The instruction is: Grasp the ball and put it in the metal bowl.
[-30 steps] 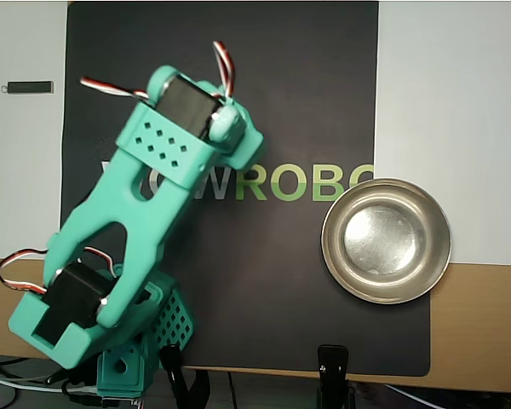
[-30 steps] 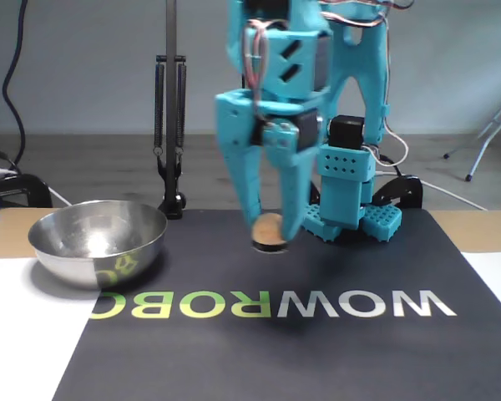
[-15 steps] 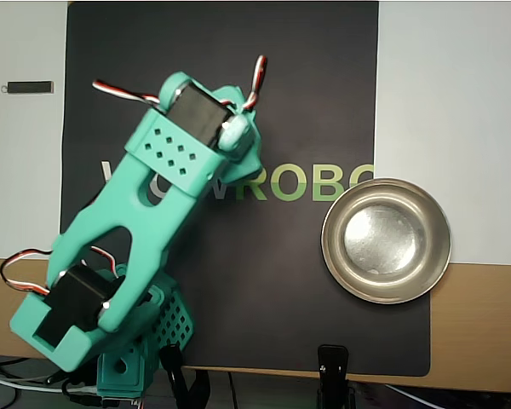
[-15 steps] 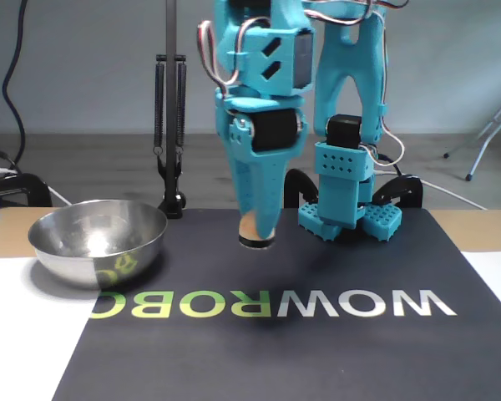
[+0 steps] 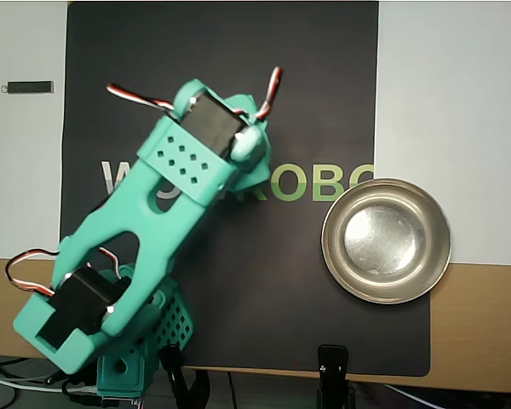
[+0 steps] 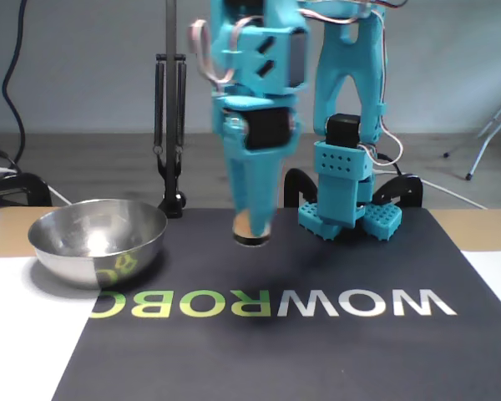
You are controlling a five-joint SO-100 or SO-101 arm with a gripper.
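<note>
In the fixed view the turquoise gripper (image 6: 252, 230) hangs above the black mat, shut on the light tan ball (image 6: 244, 225), which peeks out at its fingertips. The ball is lifted off the mat, right of the metal bowl (image 6: 98, 241). The overhead view hides the ball and fingertips under the arm's wrist (image 5: 238, 145). There the shiny metal bowl (image 5: 386, 240) sits empty at the mat's right edge, well to the right of the arm.
A black mat (image 5: 324, 85) with WOWROBO lettering covers the table centre. The arm's base (image 6: 346, 209) stands at the mat's far edge in the fixed view. A small dark stick (image 5: 30, 86) lies at the overhead view's upper left. A clamp stand (image 6: 170, 117) rises behind the bowl.
The gripper stayed closed on the ball, held it off the mat and swung toward the bowl; the wrist rotated. The bowl stayed put.
</note>
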